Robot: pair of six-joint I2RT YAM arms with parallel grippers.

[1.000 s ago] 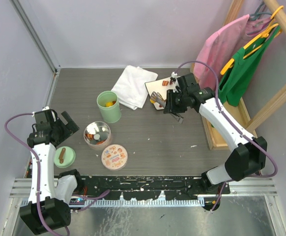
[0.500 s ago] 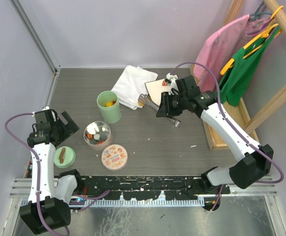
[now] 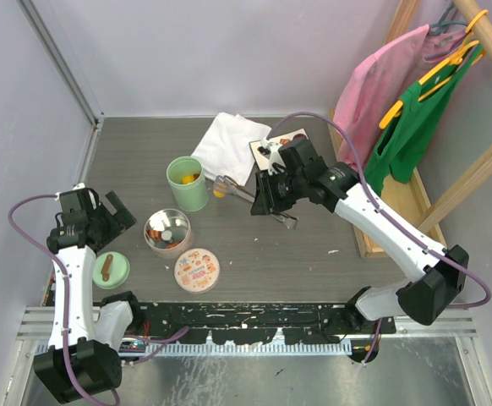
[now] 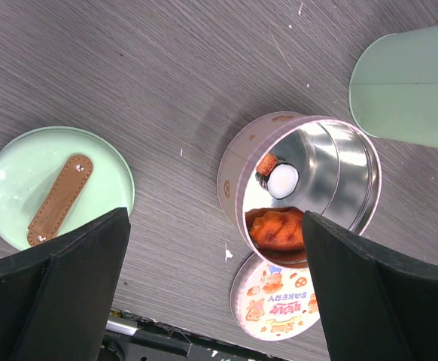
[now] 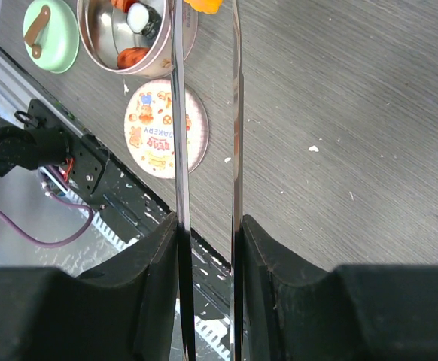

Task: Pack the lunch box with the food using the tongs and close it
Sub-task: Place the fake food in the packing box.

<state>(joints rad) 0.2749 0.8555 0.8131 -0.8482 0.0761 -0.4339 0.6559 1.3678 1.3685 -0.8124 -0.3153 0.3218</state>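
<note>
Here the tongs (image 3: 244, 193) are long, slim grey metal, their two thin arms running side by side and nearly parallel in the right wrist view. The right gripper (image 3: 269, 200) is clamped on them partway along, one finger (image 5: 157, 252) pressed on the outside of each arm. At the tips sits a small orange piece of food (image 3: 220, 191), pinched between the arms and held above the table just right of the green cup (image 3: 187, 184). The cup stands upright with a yellow bit showing inside.

Near the cup, toward the arms' bases, the round metal tin (image 4: 230, 177) stands open, holding an orange chunk (image 4: 278, 229), a small white ball and a dark bit. A round printed lid (image 3: 197, 270) lies flat just beside the tin, and the mint-green lid (image 4: 12, 177) with its brown oblong knob lies flat, further left. The left gripper (image 4: 215, 226) hovers over these with its fingers spread wide, touching nothing.

Behind the tongs lies a crumpled white cloth (image 3: 227, 145), and next to it a pale board (image 3: 260, 150) partly hidden by the right arm, with a few small dark and red pieces at its far edge. Pink and green garments (image 3: 411, 118) hang on a wooden rack at the right.
</note>
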